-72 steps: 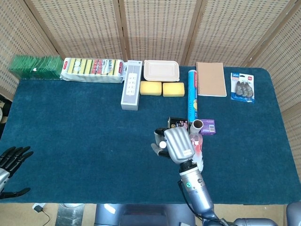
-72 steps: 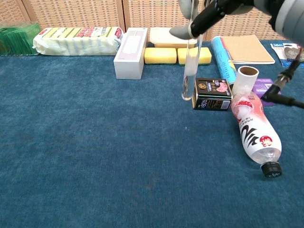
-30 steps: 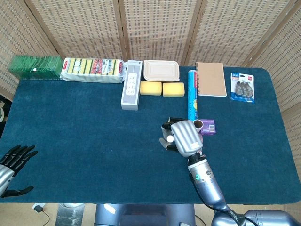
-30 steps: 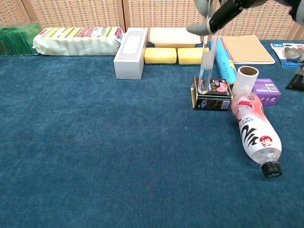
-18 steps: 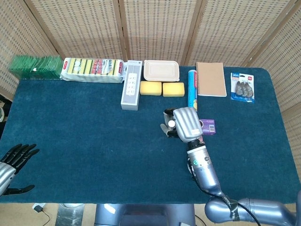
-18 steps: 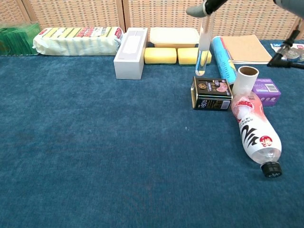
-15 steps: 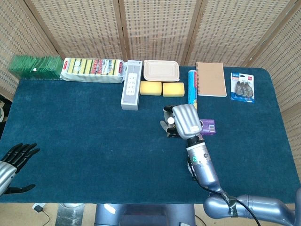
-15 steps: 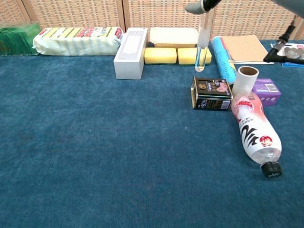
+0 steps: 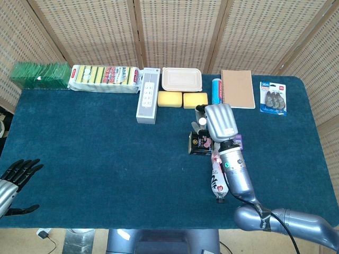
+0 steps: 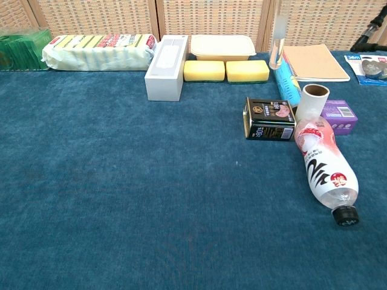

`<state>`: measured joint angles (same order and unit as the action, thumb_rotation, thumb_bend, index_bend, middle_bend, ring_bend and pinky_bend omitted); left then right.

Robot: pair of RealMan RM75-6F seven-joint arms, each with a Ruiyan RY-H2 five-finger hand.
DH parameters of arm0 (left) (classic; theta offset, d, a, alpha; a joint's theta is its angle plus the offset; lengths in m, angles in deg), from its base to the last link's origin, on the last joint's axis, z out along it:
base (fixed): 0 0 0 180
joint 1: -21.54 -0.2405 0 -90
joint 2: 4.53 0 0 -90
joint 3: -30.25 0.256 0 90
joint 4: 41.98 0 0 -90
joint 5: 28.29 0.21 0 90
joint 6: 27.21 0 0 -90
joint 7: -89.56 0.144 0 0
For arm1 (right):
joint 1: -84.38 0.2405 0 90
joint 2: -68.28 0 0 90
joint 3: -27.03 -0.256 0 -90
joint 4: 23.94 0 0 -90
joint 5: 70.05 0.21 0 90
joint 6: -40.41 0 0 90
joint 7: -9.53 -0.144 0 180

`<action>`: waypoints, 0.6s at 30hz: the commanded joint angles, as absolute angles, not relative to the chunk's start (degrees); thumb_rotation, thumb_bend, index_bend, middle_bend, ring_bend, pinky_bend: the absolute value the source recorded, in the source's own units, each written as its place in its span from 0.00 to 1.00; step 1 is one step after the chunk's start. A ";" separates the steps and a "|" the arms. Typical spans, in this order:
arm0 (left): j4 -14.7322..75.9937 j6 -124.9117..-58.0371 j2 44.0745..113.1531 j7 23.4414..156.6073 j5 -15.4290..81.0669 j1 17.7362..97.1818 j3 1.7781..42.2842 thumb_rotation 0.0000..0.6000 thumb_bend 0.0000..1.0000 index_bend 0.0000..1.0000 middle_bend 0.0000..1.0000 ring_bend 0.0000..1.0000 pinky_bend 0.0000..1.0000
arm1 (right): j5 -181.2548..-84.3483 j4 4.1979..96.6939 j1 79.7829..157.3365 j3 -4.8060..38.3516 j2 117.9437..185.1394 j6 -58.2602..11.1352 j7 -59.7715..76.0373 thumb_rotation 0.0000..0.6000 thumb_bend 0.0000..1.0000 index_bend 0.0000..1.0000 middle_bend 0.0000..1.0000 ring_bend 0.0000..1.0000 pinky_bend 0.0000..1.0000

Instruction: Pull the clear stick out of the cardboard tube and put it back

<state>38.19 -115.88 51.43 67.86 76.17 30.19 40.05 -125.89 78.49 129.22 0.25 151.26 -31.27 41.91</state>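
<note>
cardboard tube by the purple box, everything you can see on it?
The cardboard tube is a short plain roll, white outside and brown inside, standing upright on the blue table cloth with its open end up. In the chest view nothing sticks out of it. It stands between the black tin and the purple box, with the lying plastic bottle close against its base; actual contact cannot be judged. The head view hides it under the right hand.

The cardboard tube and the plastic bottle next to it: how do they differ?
The short beige cardboard tube stands upright, while the clear plastic bottle with the pink label lies on its side. The tube is open at the top; the bottle has a black cap. The bottle is longer. Both are cylinders on the blue cloth.
</note>
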 commanded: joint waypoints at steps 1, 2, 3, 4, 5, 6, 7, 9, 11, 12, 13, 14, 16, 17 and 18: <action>38.22 -115.90 51.43 67.86 76.11 30.18 40.01 0.90 0.08 0.04 0.04 0.00 0.00 | -125.49 77.90 128.95 0.38 150.67 -31.23 41.21 1.00 0.46 0.81 0.95 1.00 1.00; 38.24 -115.91 51.41 67.82 76.09 30.18 40.00 0.92 0.08 0.04 0.04 0.00 0.00 | -125.40 77.71 128.84 0.49 150.45 -31.20 40.84 1.00 0.46 0.81 0.95 1.00 1.00; 38.25 -115.92 51.39 67.78 76.08 30.17 39.99 0.92 0.08 0.04 0.04 0.00 0.00 | -125.34 77.60 128.75 0.59 150.30 -31.18 40.63 1.00 0.46 0.81 0.95 1.00 1.00; 38.26 -115.95 51.37 67.71 76.05 30.16 39.97 0.92 0.08 0.04 0.04 0.00 0.00 | -125.29 77.48 128.61 0.72 150.07 -31.19 40.30 1.00 0.46 0.81 0.95 1.00 1.00; 38.25 -115.98 51.36 67.66 75.99 30.15 39.94 0.92 0.08 0.04 0.04 0.00 0.00 | -125.26 77.40 128.44 0.86 149.87 -31.23 39.94 1.00 0.46 0.81 0.95 1.00 1.00; 38.25 -115.99 51.37 67.62 75.91 30.13 39.90 0.92 0.08 0.04 0.04 0.00 0.00 | -125.20 77.41 128.25 1.02 149.68 -31.27 39.55 1.00 0.46 0.81 0.95 1.00 1.00; 38.26 -115.98 51.38 67.59 75.83 30.13 39.86 0.91 0.08 0.04 0.04 0.00 0.00 | -125.16 77.53 128.06 1.20 149.45 -31.27 39.19 1.00 0.46 0.81 0.95 1.00 1.00; 38.28 -115.84 51.37 67.62 75.73 30.16 39.82 0.92 0.08 0.04 0.04 0.00 0.00 | -125.73 77.73 127.42 2.00 148.66 -31.57 38.82 1.00 0.46 0.81 0.95 1.00 1.00; 38.30 -115.90 51.37 67.69 75.84 30.14 39.85 0.92 0.08 0.04 0.04 0.00 0.00 | -126.33 77.33 127.11 2.49 148.06 -31.78 38.62 1.00 0.46 0.81 0.95 1.00 1.00; 38.28 -116.01 51.37 67.68 75.95 30.10 39.87 0.93 0.08 0.04 0.04 0.00 0.00 | -126.35 77.07 126.99 2.57 147.86 -31.85 38.30 1.00 0.46 0.81 0.95 1.00 1.00; 38.25 -116.10 51.37 67.68 76.00 30.07 39.88 0.92 0.08 0.04 0.04 0.00 0.00 | -126.14 76.91 126.86 2.51 147.73 -31.94 37.93 1.00 0.46 0.81 0.95 1.00 1.00; 38.22 -116.15 51.39 67.69 76.01 30.04 39.88 0.92 0.08 0.04 0.04 0.00 0.00 | -125.92 76.79 126.74 2.46 147.61 -31.99 37.58 1.00 0.46 0.81 0.95 1.00 1.00; 38.18 -116.22 51.43 67.70 75.99 29.99 39.86 0.91 0.08 0.04 0.04 0.00 0.00 | -125.78 76.58 126.60 2.54 147.37 -31.99 37.22 1.00 0.46 0.81 0.95 1.00 1.00; 38.17 -116.26 51.45 67.71 75.97 29.96 39.84 0.92 0.08 0.04 0.04 0.00 0.00 | -125.83 76.38 126.52 2.68 147.19 -32.00 37.14 1.00 0.46 0.81 0.95 1.00 1.00; 38.16 -116.28 51.48 67.75 75.94 29.94 39.82 0.91 0.08 0.04 0.04 0.00 0.00 | -126.06 76.02 126.44 2.91 146.97 -32.02 37.16 1.00 0.46 0.81 0.95 1.00 1.00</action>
<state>38.17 -116.27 51.47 67.75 75.95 29.95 39.83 -125.88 76.29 126.53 2.72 147.16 -31.99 37.16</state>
